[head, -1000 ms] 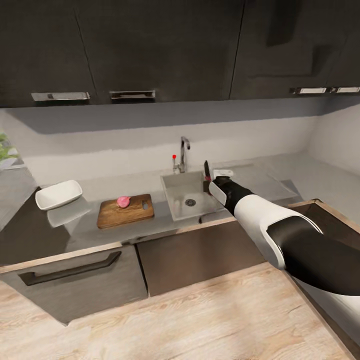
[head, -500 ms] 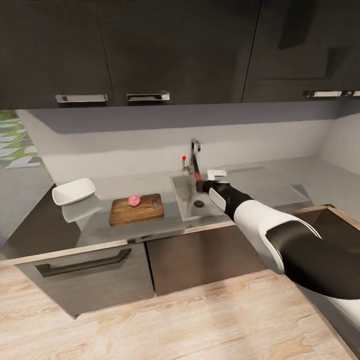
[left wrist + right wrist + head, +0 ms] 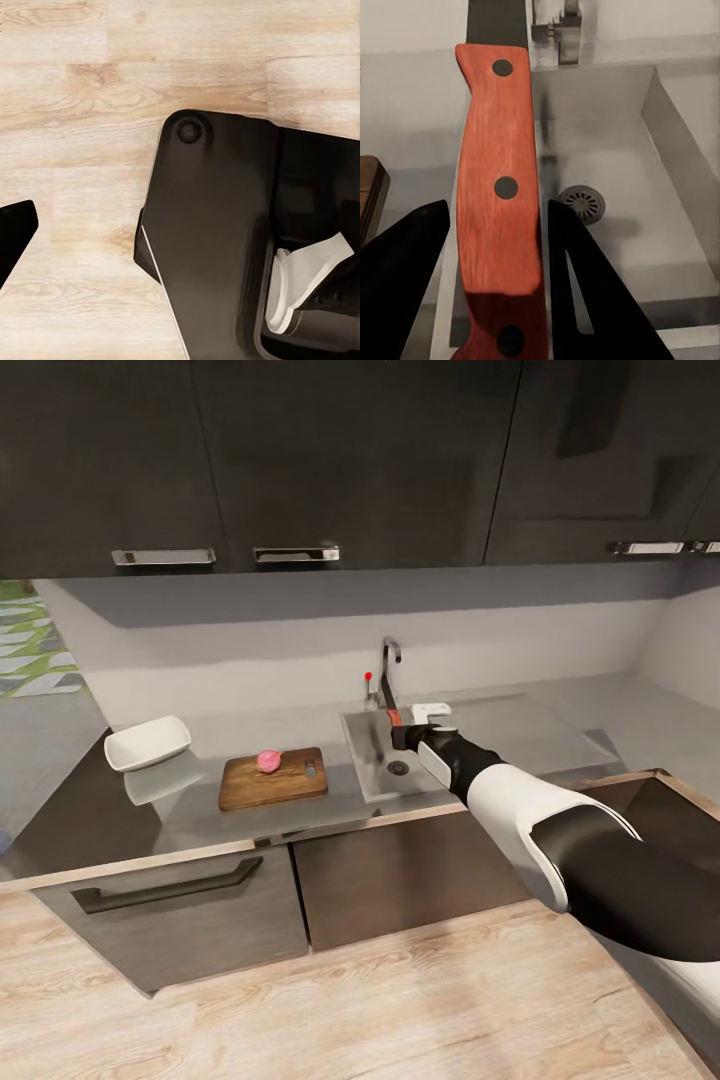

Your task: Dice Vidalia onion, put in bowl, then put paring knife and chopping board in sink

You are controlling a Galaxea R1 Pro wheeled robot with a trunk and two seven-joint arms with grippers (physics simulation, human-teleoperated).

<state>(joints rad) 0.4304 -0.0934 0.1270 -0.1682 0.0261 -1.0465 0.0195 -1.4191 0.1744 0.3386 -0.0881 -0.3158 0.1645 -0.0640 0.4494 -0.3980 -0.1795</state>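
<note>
My right gripper [image 3: 400, 735] is shut on the paring knife [image 3: 392, 717] and holds it over the sink [image 3: 372, 785]. In the right wrist view the reddish riveted handle [image 3: 499, 187] sits between the two dark fingers [image 3: 405, 277], above the basin and its drain [image 3: 582, 202]. The brown chopping board [image 3: 273, 785] lies on the countertop [image 3: 180, 820] left of the sink, with a pink lump of onion [image 3: 268, 760] on it. Further left stands the white bowl [image 3: 147, 743]. One dark left fingertip [image 3: 16, 229] shows far to the side over the floor, with nothing held.
The chrome tap [image 3: 388, 660] with its red knob [image 3: 368, 676] rises behind the basin. Dark wall cabinets [image 3: 300, 460] hang above the worktop, and a drawer with a long handle [image 3: 165, 888] sits below it. The robot's black base [image 3: 217, 240] rests on wooden floor [image 3: 90, 90].
The camera has turned, shifting the whole scene rightwards. The knife stood upright in my right gripper; it still points up, now with the blade in front of the tap, lower over the sink.
</note>
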